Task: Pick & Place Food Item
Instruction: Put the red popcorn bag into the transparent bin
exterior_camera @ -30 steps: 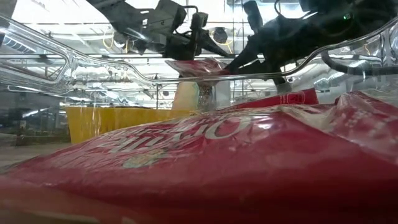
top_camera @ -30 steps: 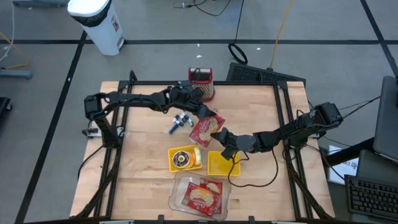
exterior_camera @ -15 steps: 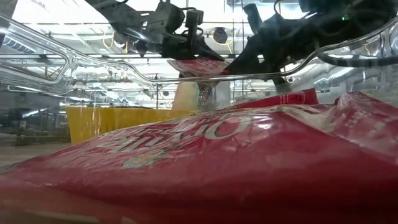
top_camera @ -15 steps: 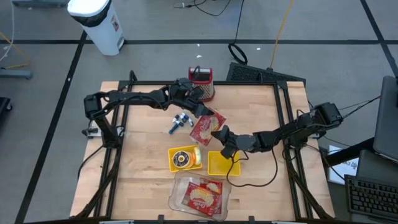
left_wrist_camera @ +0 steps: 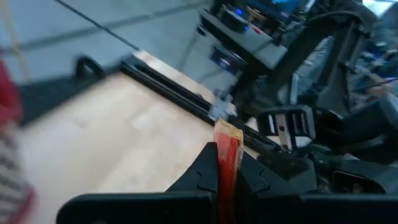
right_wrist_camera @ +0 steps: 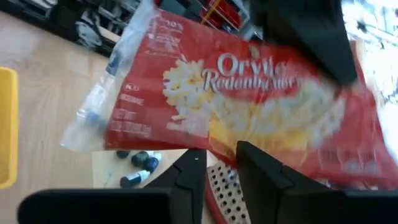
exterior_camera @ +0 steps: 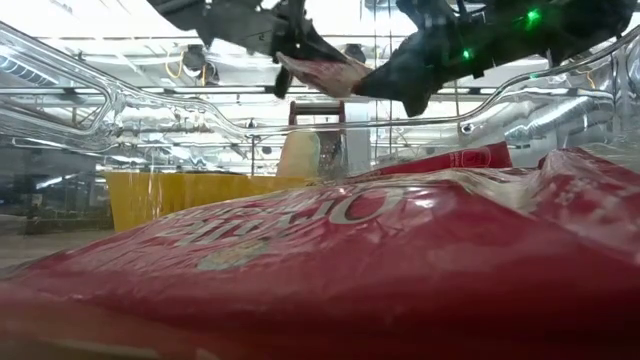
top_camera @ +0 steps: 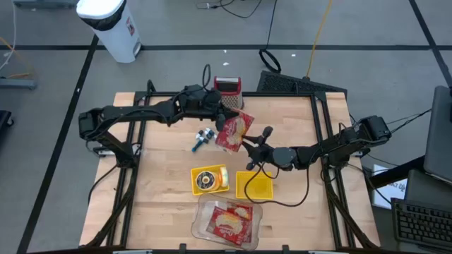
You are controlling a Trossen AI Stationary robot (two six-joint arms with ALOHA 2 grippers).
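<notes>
Popcorn bag is up off the table, pinched edge-on in the left gripper, jaws clamped on its rim; left wrist view shows the red-and-yellow edge squeezed between the fingers. Right gripper sits just beside the bag's lower corner, fingers slightly parted with nothing between them, bag face ahead of them. Below on the wooden table: clear container with two more popcorn bags inside, yellow tray, yellow box, red grater.
</notes>
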